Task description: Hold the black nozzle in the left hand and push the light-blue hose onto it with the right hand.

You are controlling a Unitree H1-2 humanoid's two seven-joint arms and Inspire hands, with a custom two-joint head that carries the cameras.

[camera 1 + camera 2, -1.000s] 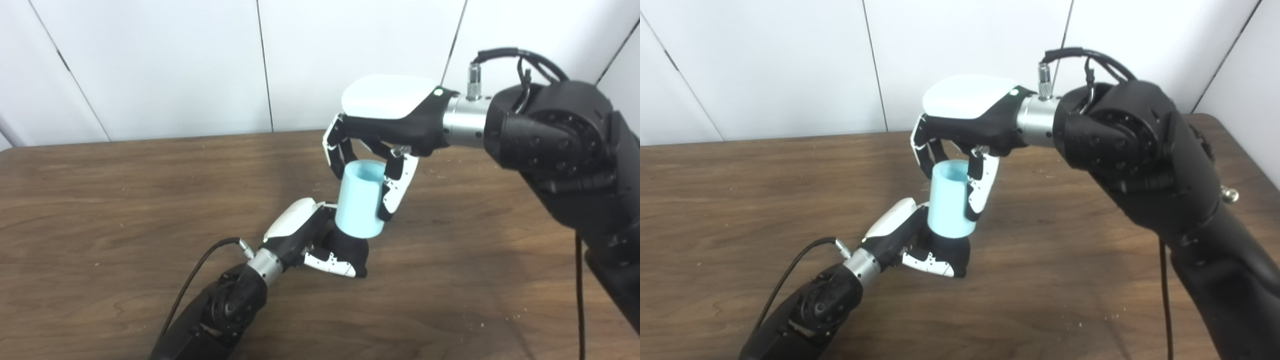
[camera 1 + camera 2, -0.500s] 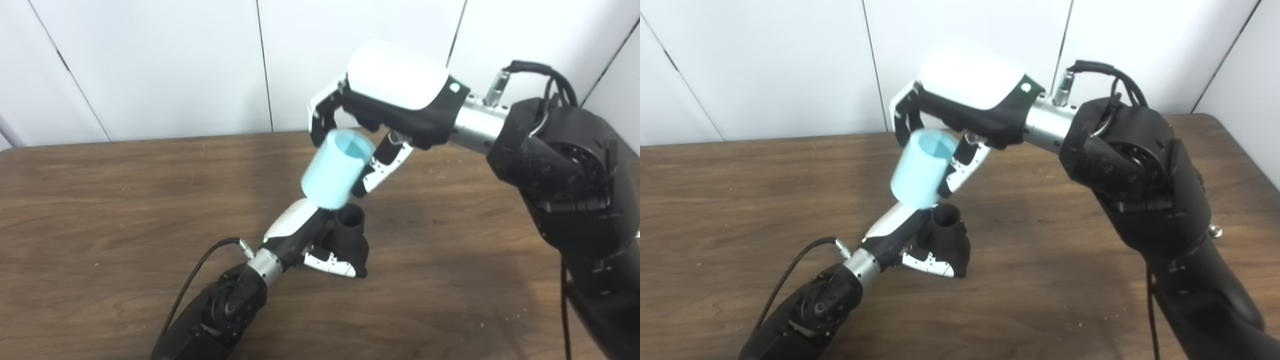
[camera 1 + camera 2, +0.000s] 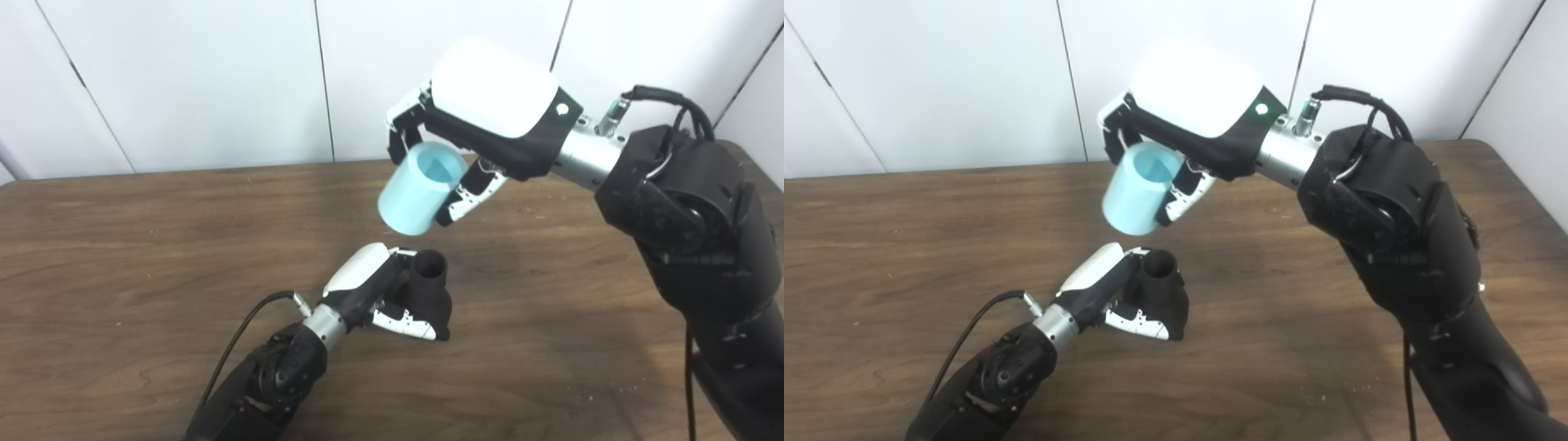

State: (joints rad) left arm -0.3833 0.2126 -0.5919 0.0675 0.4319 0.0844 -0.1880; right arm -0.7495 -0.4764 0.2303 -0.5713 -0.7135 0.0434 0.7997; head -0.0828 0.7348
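My left hand [image 3: 373, 294] is shut on the black nozzle [image 3: 429, 288], which stands on the wooden table [image 3: 122, 245] with its round open mouth facing up. My right hand [image 3: 484, 128] is shut on the light-blue hose [image 3: 421, 187], a short wide tube. It hangs tilted in the air above and a little to the left of the nozzle's mouth, clear of it by a gap. In the right eye view the hose [image 3: 1142, 188] hangs over the nozzle [image 3: 1159, 288] the same way.
A white panelled wall [image 3: 245, 79] rises just behind the table's far edge. A black cable [image 3: 245, 331] loops from my left wrist over the table. My bulky right forearm [image 3: 692, 226] fills the right side.
One second ago the hose sat on the nozzle. My right hand has since lifted it off, tilted it and raised it up and to the left. My left hand and the nozzle stayed put.
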